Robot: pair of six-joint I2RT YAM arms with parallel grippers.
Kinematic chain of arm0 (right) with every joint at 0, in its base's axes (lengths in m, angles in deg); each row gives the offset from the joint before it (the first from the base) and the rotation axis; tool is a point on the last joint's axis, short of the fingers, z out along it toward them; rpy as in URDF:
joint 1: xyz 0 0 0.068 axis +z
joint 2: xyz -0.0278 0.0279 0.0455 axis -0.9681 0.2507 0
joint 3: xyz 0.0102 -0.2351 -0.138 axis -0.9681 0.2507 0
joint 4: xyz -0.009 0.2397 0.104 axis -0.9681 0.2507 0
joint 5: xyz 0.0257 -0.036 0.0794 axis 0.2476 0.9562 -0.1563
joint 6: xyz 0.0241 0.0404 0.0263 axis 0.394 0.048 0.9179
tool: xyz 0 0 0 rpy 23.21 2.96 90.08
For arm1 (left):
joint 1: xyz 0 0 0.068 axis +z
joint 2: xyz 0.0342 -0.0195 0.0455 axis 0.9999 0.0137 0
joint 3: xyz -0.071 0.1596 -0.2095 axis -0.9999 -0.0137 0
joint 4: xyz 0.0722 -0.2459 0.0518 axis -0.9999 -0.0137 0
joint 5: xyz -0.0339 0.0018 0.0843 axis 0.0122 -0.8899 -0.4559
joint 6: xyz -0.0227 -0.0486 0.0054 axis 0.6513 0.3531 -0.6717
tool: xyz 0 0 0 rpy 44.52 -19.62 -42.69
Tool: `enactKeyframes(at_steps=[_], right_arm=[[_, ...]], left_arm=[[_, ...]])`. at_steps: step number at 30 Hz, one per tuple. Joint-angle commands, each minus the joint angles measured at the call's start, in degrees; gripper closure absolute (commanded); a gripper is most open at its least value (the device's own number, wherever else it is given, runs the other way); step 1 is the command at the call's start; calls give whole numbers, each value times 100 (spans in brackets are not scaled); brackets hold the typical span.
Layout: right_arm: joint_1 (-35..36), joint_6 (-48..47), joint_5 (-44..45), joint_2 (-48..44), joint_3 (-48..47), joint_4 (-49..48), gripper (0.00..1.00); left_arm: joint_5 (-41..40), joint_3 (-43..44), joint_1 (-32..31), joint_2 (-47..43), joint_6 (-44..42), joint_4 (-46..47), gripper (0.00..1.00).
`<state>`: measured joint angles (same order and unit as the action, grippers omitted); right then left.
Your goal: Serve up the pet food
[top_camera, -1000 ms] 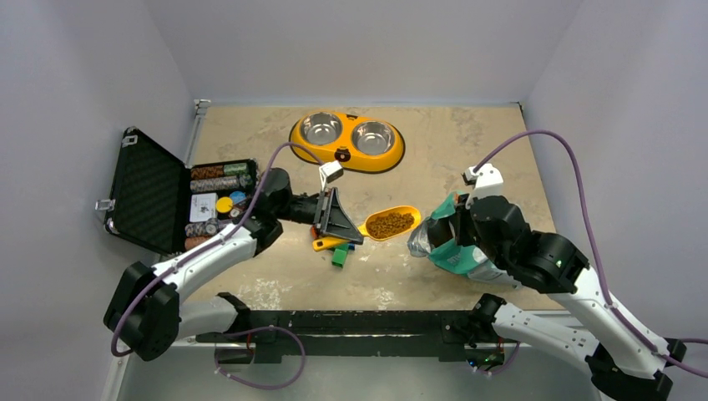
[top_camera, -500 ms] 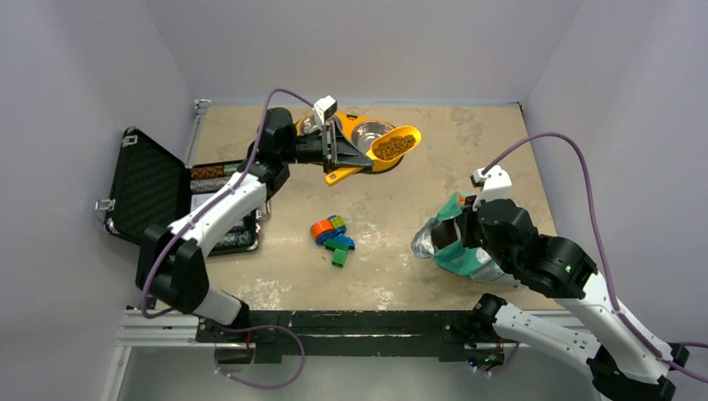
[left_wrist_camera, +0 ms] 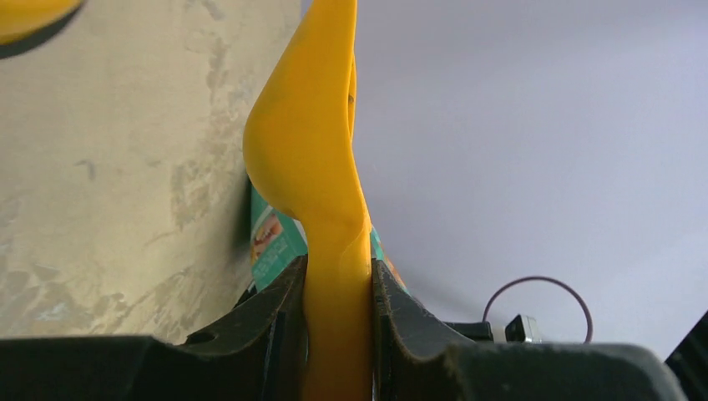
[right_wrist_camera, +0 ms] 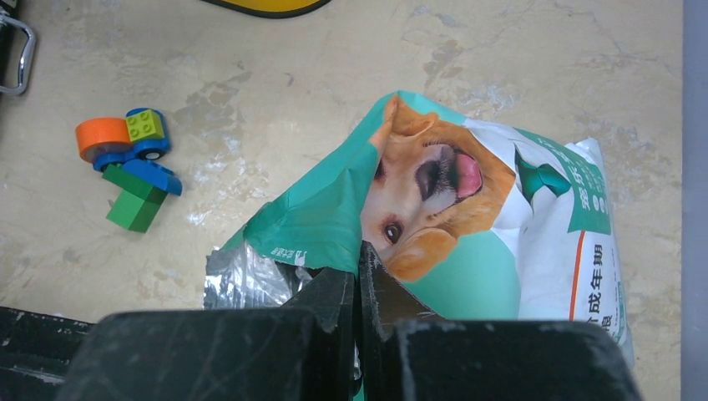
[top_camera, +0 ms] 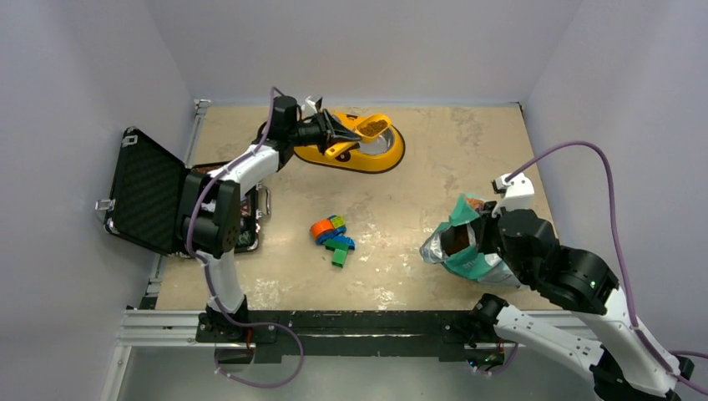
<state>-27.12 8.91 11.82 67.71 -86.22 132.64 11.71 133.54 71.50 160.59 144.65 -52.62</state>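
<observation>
Since a moment ago my left gripper (top_camera: 334, 132) has carried the yellow scoop (top_camera: 364, 128) further back; it now hangs above the double bowl (top_camera: 367, 160), pet food (top_camera: 372, 127) inside it. These jaws are partly closed, clamping the scoop handle. My right gripper (right_wrist_camera: 359, 261) is fully closed, pinching the bag (right_wrist_camera: 501, 209) at its open edge.

Smooth, glossy yellow plastic scoop (left_wrist_camera: 330, 167) clamped between the matt black plastic fingers (left_wrist_camera: 267, 313) of the left gripper (left_wrist_camera: 336, 280). Pinched in the right gripper (right_wrist_camera: 359, 267), a glossy printed film bag (right_wrist_camera: 518, 242) with a crinkled silver foil lining (right_wrist_camera: 242, 280). Left of those tips, shiny plastic toy blocks (right_wrist_camera: 134, 167) on a matt, mottled, stone-like table (right_wrist_camera: 334, 75).
</observation>
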Motion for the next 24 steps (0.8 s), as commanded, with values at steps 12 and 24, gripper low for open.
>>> enactKeyframes(at_steps=[12, 24], right_arm=[[-37, 334, 510, -122, -396, 278, 100], [-37, 427, 364, -143, -387, 348, 100]], left_arm=[[-346, 1114, 304, 1187, -374, -1559, 100], [-1269, 3021, 297, 1852, -911, -4783, 100]])
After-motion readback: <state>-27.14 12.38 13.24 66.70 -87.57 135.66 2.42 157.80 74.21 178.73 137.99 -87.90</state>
